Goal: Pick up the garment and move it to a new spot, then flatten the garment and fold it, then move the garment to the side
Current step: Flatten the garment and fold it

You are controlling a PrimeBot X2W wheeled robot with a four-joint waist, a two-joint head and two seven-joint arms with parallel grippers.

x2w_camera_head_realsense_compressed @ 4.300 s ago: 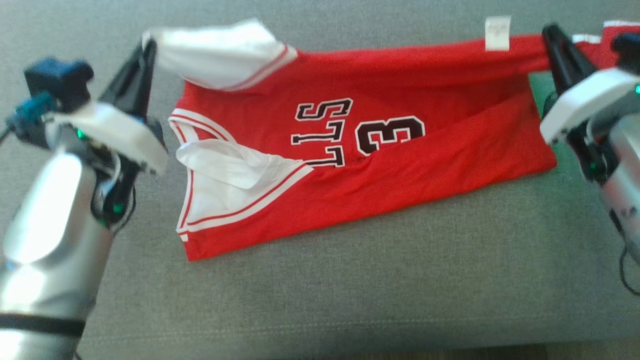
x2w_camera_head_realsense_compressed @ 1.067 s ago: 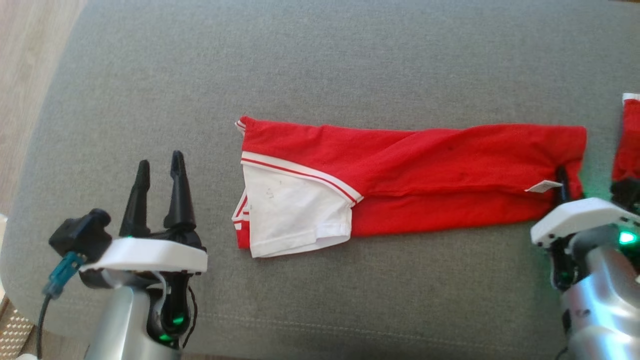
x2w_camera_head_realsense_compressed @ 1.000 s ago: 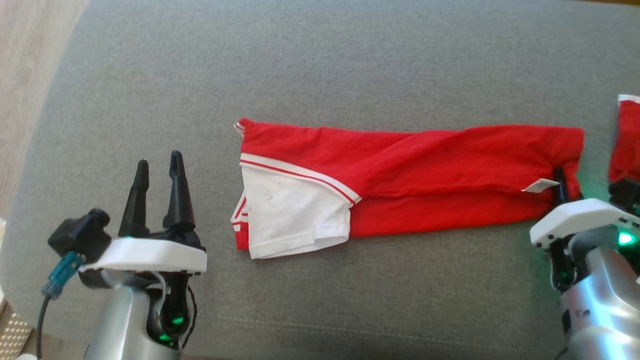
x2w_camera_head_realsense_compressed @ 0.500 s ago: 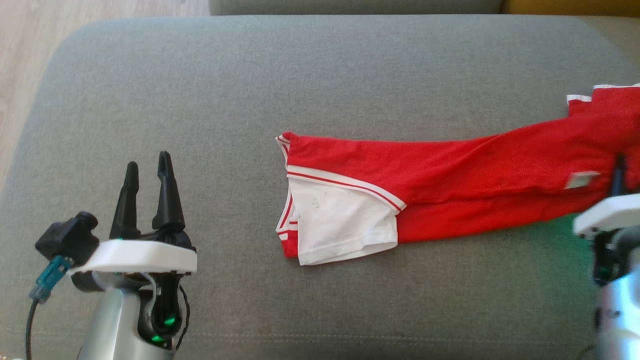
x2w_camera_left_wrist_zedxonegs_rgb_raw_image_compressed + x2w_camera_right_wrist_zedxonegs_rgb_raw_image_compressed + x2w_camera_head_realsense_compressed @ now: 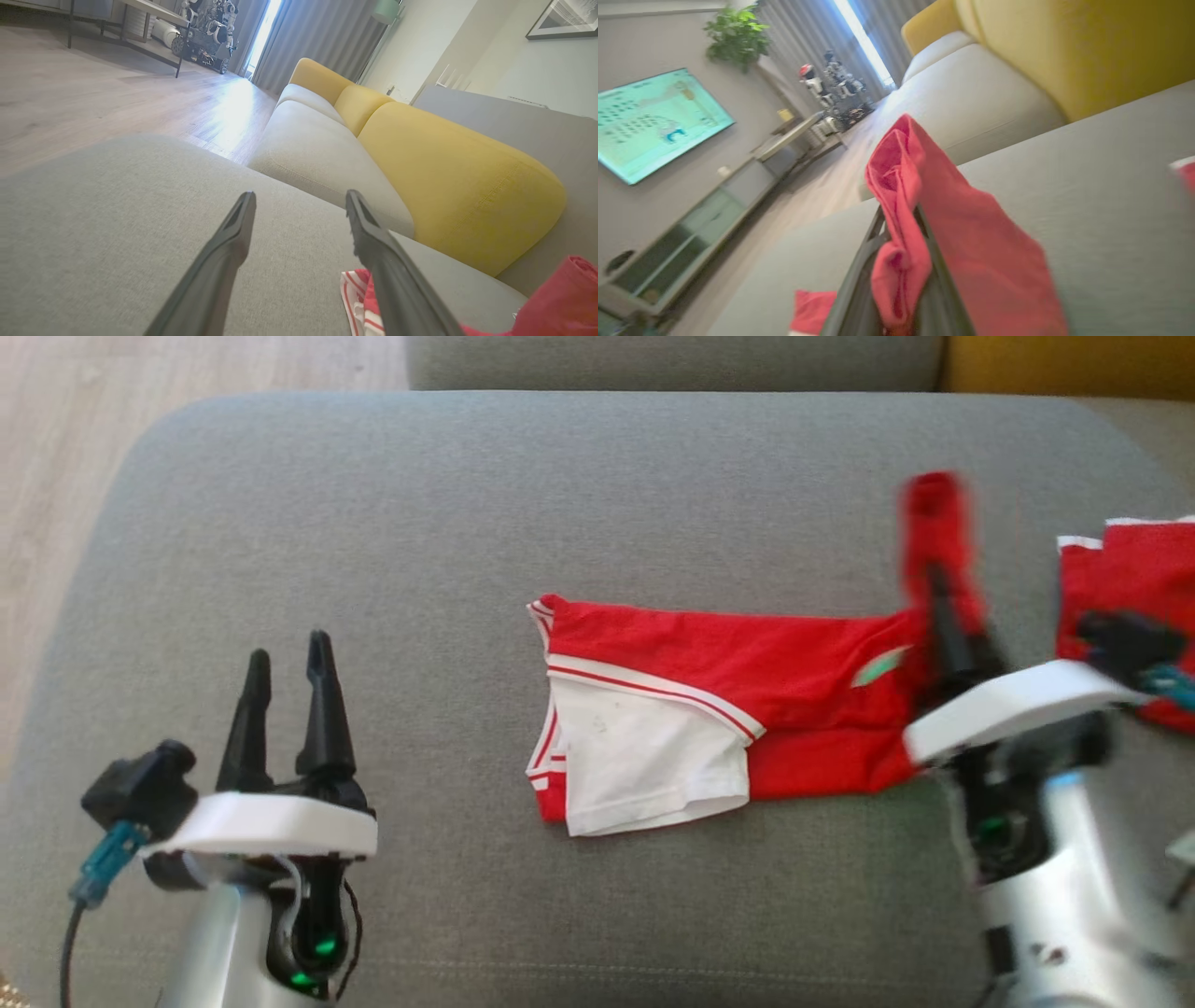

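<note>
Cushion [image 5: 467, 523], grey, carries everything. The garment [image 5: 747, 663], a red jersey already folded into a long strip, lies across the cushion's middle and runs toward its right edge. Its white panel [image 5: 644, 756] marks the left end, and a small label [image 5: 878, 665] shows near the right end. A second red piece [image 5: 1130, 579] lies at the right edge; I can't tell whether it belongs to the same garment.

My right fingers [image 5: 943, 616] are clamped shut on the strip's right end. They hold it raised off the cushion, with cloth bunched between and draped over them in the right wrist view [image 5: 901, 186]. My left fingers [image 5: 322, 700] are spread wide and hold nothing. They hover near the front-left corner, well apart from the garment.

I read this as the fold step: a crosswise fold, right end over toward left. For the next move I need to:
- carry the raised end leftward, low over the strip
- lay it down square on the white-trimmed end
- release only once the cloth rests flat

The end is blurred and bunched, so it may land twisted. The left fingers may have to pin or smooth it.
</note>
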